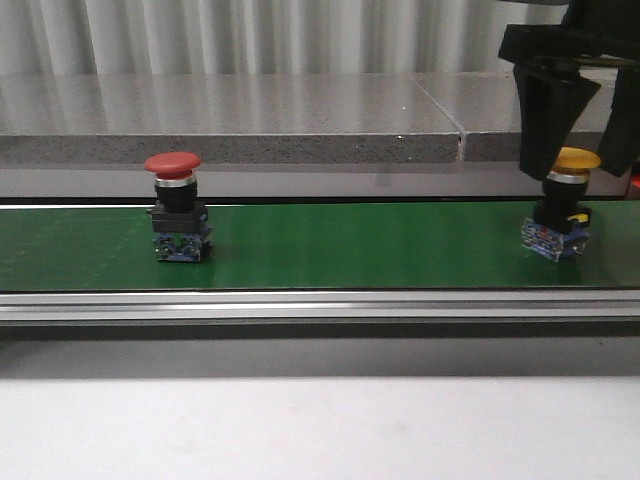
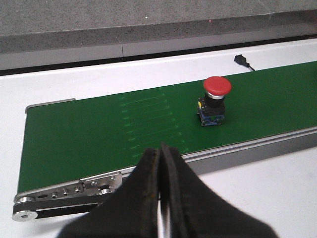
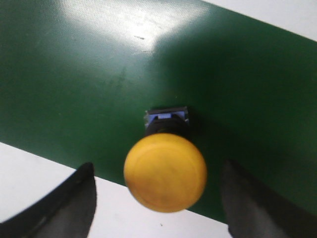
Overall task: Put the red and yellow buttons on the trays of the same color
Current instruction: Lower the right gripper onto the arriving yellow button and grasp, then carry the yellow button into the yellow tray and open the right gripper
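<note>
A: Right wrist view: right gripper [image 3: 158, 198] is seen spread wide, yellow button [image 3: 165, 171] between its fingers, untouched, upright on the green belt [image 3: 74, 74].

B: Left gripper [image 2: 161, 163] is seen pressed together; red button [image 2: 216, 99] stands well ahead of it.

No readable text, label, brand, number or sign is showing in any view. The blue bases of the red button [image 1: 174, 203] and yellow button [image 1: 563, 205] are carrying small markings, but they are too small and blurred to read.
</note>
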Available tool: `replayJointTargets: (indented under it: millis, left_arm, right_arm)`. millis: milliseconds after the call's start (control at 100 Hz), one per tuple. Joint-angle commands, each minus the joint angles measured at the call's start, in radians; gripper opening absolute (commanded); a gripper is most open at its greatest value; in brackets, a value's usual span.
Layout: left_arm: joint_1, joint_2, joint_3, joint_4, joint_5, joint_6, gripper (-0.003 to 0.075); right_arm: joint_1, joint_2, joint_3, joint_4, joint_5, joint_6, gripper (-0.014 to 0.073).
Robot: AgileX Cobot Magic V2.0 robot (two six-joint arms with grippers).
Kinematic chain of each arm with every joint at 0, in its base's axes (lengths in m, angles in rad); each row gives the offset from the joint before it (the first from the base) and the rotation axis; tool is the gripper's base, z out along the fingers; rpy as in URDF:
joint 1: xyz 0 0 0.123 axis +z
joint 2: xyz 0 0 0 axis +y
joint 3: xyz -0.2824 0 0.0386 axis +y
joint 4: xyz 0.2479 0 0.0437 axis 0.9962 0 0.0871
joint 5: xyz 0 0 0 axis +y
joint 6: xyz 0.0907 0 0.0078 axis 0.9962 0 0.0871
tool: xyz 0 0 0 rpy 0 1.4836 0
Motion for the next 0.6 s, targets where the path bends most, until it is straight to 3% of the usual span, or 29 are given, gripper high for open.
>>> replayJointTargets:
  millis: [0,160,590]
  left_arm:
    - [-0.007,0.006,-0.026,-0.016,-0.065,-0.001,-0.002]
    - [-0.007,0.006,-0.026,-0.016,-0.065,-0.001,-0.002]
    - [-0.007,0.006,-0.026,-0.016,-0.065,-0.001,-0.002]
  right_arm:
    - [-0.007,-0.03,-0.034,0.005,-0.019,-0.011,0.0413]
    - [-0.007,-0.027,-0.034,0.005,-0.04,-0.011,0.0289]
    - [-0.018,-0.119,-0.032,0.005,-0.058,0.062,0.0288]
